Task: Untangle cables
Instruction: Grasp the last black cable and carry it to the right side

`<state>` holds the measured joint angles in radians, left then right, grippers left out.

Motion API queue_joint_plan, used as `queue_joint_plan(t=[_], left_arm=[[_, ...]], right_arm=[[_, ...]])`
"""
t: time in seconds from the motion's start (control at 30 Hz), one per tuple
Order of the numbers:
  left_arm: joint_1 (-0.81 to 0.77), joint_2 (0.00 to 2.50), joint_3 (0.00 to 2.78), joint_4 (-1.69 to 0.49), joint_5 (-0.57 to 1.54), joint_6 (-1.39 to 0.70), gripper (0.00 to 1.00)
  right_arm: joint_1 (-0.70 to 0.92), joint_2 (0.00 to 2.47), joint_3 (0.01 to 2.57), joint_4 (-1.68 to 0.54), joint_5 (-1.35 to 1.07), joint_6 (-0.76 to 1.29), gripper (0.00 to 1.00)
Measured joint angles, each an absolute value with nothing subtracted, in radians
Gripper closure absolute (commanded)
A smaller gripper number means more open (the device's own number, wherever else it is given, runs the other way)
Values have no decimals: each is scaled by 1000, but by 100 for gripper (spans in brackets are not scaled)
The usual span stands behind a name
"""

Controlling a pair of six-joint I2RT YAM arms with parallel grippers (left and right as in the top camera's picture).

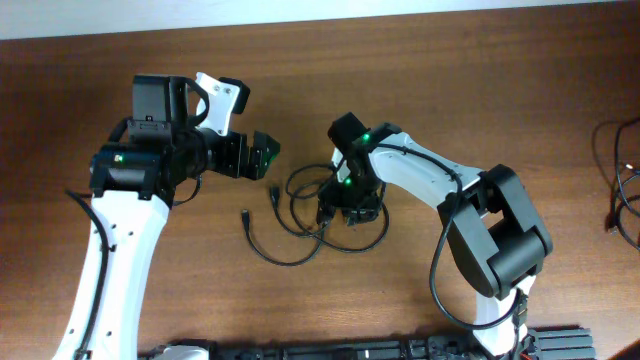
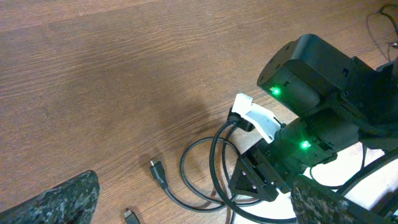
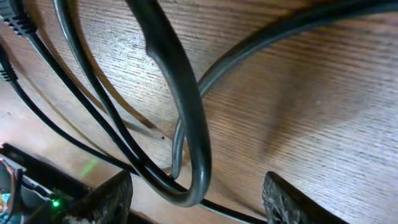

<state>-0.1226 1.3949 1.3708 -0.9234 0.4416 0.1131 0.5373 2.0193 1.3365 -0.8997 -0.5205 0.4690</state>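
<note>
Down at the tangle, the right gripper point(image 1: 346, 207) has its jaws apart, one finger point(image 3: 109, 199) on each side of several crossing strands. As far as the wrist view shows, nothing is pinched yet. It seems placed to straddle the thick loop that hooks between the pads, so that closing would catch that one strand. Two thinner strands run through the same gap, though, and could be caught along with it. The left gripper point(image 1: 262, 152) hovers to the left of the heap and slightly farther back, jaws also apart and empty, tilted toward the cords. My guess is that it waits there to pin or take a second strand once the right one lifts.

The cables point(image 1: 300, 225) lie on the table point(image 1: 450, 80) near its middle, between the two grippers and partly under the right one. They are thin, black and glossy, wound into a few overlapping loops. A long arc sweeps out on the near side, and two free ends with small plugs point(image 2: 157, 169) reach out to the left, clear of the knot. The crossings crowd on the right side, beneath the right gripper, so the separating likely has to begin there. The cords look limp and should slide easily on the wood.
</note>
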Motion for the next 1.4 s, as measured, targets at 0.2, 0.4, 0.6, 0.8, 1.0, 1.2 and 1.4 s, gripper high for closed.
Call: queue_joint_plan(t=[0.2,0.4,0.6,0.8,1.0,1.2,1.4], left_arm=[[-123,1395,1371,-923,442,113,1],[-123,1395,1371,-923,442,113,2],[-123,1395,1371,-923,442,113,1],[-123,1395,1371,-923,442,113,1],[-123,1395,1371,-923,442,113,2],[-123,1395,1371,-923,442,113,2],[-123,1395,1371,-923,442,113,1]], right_arm=[[574,2019,1331,-820,-509,496,41],[654,2019,1325,-779,-381,573,51],[656,2026,1325,-755,-348,583,58],[656,2042,1337,-749,-353,587,77],[656,2062,1347,-732,-339,631,96],[644,2062,1352,-654,-248,677,96],[433,2068,1352,-489,-27,682,95]])
